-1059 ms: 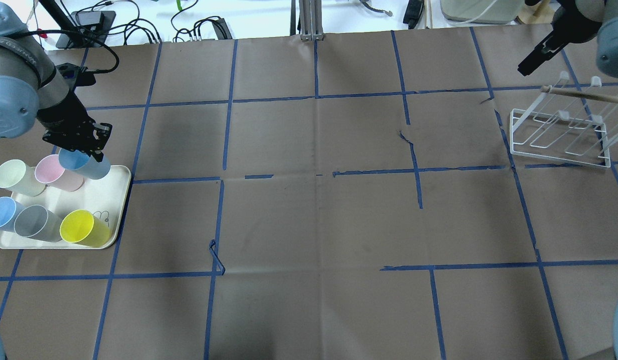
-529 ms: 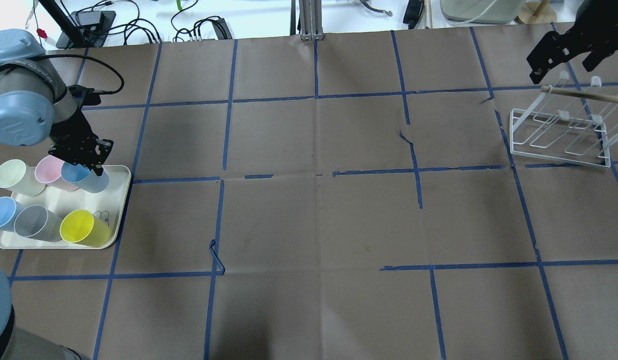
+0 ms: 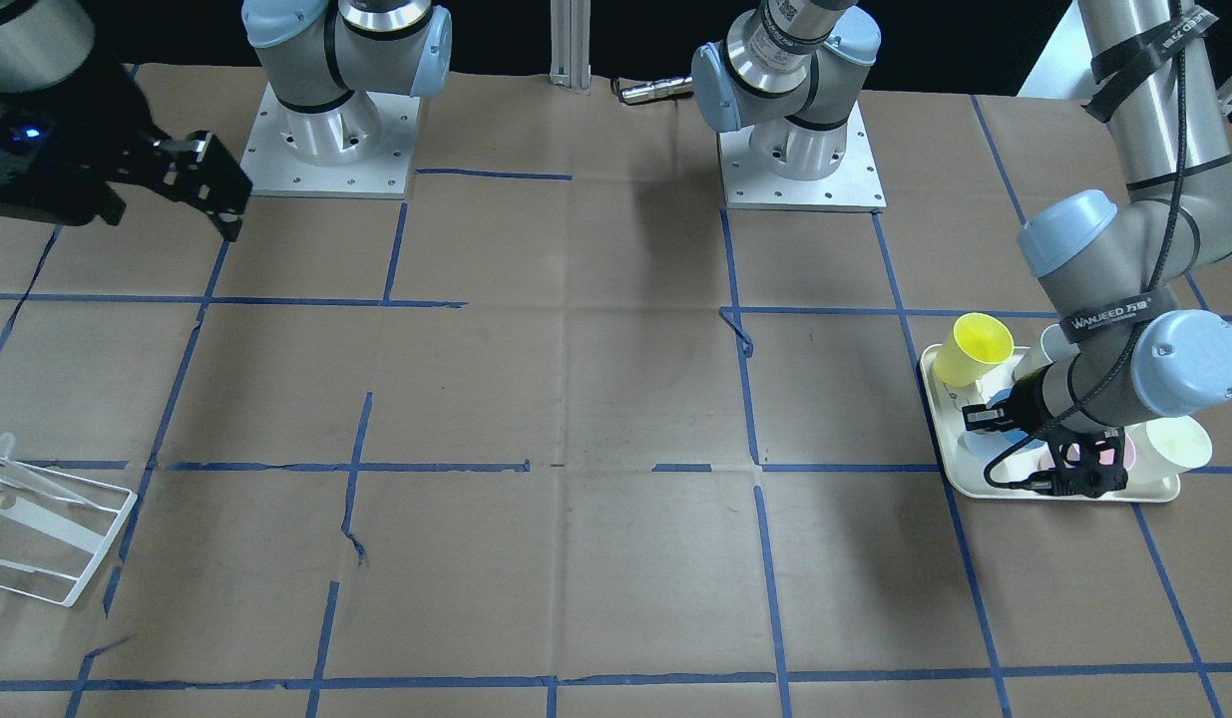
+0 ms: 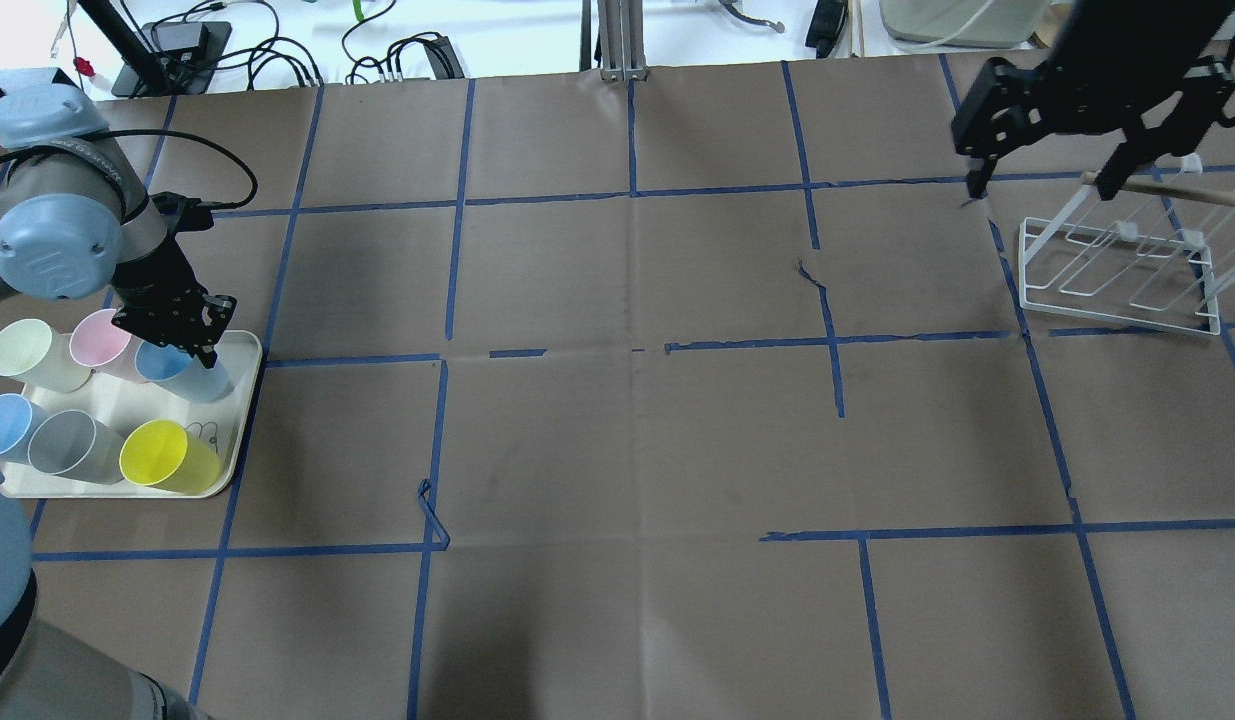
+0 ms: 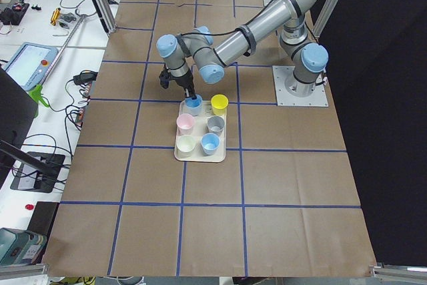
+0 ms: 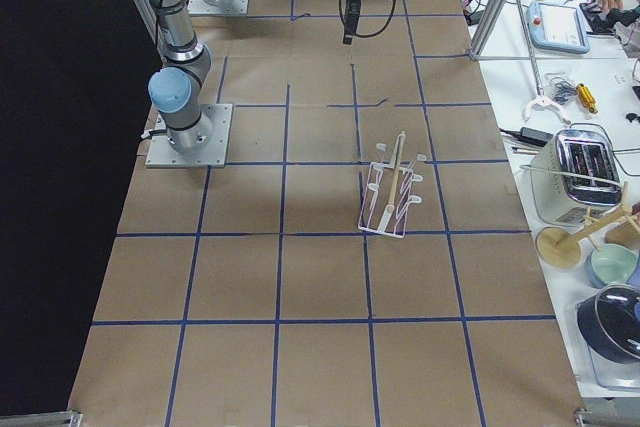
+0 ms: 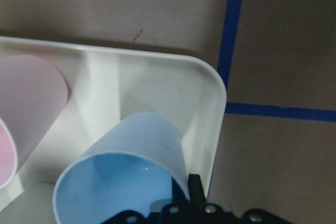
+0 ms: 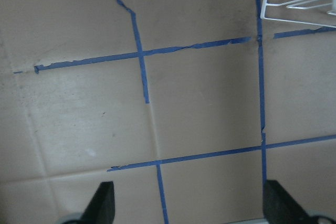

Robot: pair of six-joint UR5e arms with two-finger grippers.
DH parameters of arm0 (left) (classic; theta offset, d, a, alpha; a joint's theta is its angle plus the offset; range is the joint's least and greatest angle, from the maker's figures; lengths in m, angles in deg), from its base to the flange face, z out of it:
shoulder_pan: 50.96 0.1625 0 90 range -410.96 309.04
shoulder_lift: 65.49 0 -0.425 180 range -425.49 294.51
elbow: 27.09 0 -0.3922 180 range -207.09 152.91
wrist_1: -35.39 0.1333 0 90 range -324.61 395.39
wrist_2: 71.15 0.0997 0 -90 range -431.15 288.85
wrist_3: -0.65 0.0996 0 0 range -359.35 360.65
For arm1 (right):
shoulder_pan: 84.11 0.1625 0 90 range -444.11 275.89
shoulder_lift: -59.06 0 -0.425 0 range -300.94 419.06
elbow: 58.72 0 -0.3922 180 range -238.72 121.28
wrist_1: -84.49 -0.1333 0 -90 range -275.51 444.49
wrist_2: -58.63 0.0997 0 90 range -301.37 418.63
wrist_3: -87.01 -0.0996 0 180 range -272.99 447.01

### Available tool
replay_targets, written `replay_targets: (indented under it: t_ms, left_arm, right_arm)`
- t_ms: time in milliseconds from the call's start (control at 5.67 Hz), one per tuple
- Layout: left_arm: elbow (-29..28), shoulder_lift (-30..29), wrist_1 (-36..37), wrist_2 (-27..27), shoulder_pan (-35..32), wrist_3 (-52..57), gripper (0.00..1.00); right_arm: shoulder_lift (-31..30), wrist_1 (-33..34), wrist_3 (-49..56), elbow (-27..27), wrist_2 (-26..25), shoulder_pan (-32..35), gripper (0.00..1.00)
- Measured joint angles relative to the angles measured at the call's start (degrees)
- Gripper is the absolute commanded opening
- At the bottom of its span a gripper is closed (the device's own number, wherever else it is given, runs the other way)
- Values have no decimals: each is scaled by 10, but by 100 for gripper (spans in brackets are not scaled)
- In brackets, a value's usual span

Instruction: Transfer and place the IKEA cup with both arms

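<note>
The IKEA cup (image 4: 189,370), pale dusty blue, is at the far right corner of a cream tray (image 4: 235,420) at the table's left. My left gripper (image 4: 199,348) is shut on its rim, and the cup leans over in the grip. The left wrist view shows the cup (image 7: 131,161) tilted above the tray's corner (image 7: 210,93). It also shows in the front view (image 3: 1000,414) and the exterior left view (image 5: 193,103). My right gripper (image 4: 1044,185) hangs open and empty at the far right, above the table beside the rack; its fingers (image 8: 105,203) stand wide apart.
The tray also holds a pink cup (image 4: 102,340), a cream cup (image 4: 27,352), a sky-blue cup (image 4: 2,425), a grey cup (image 4: 72,447) and a yellow cup (image 4: 167,457). A white wire rack (image 4: 1117,270) stands at the far right. Blue tape lines cross the brown table.
My left gripper has moved down over the tray, with the blue cup going along. My right gripper has swung left and turned, its fingers now over the tape crossing beside the rack.
</note>
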Motion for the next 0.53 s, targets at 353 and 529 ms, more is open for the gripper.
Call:
replay_targets:
  t_ms: [353, 529]
  left_arm:
    - [-1, -5, 0, 2, 0, 1, 96]
    - [-2, -4, 0, 2, 0, 0, 98]
  right_arm:
    - [9, 6, -49, -2, 3, 36, 100]
    - [11, 13, -51, 0, 3, 32, 100]
